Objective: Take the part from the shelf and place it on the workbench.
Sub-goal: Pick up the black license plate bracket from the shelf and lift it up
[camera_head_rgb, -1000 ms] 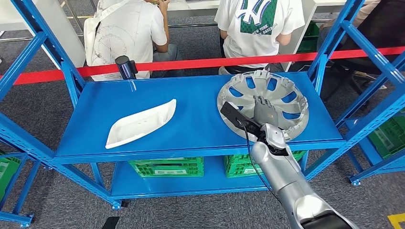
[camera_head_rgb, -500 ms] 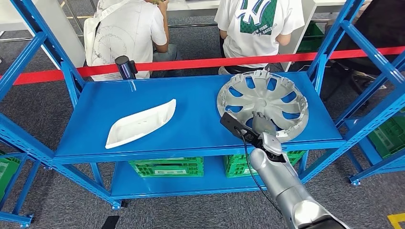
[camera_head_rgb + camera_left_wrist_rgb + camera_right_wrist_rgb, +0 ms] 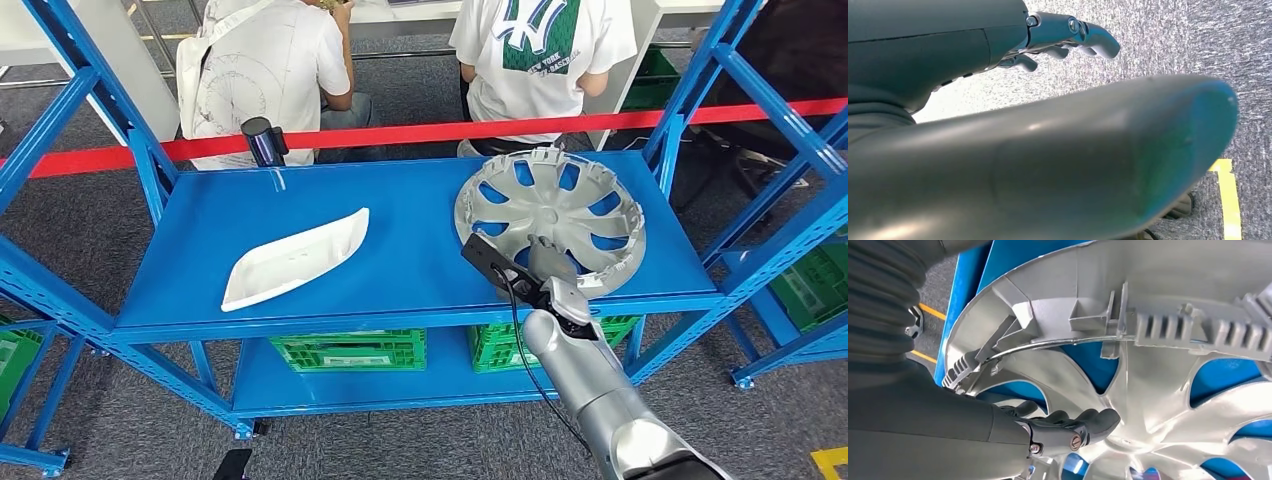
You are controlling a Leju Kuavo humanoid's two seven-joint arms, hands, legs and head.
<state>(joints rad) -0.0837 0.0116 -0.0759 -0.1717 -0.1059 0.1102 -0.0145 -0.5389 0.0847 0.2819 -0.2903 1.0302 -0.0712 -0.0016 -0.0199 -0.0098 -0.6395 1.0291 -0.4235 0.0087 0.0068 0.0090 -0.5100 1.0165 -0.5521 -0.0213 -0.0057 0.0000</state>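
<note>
The hubcap (image 3: 551, 217) lies dished side up at the right of the shelf (image 3: 300, 200) in the head view, right of centre in the frame. My right hand (image 3: 550, 260) is over its near rim, fingers (image 3: 1083, 426) stretched flat onto a spoke, gripping nothing yet. I judge it light, stiff, thin plastic, slick on the face; the rim, with its ribs and wire ring, looks the best hold. My left hand (image 3: 1068, 37) hangs over the floor, loosely curled, empty.
</note>
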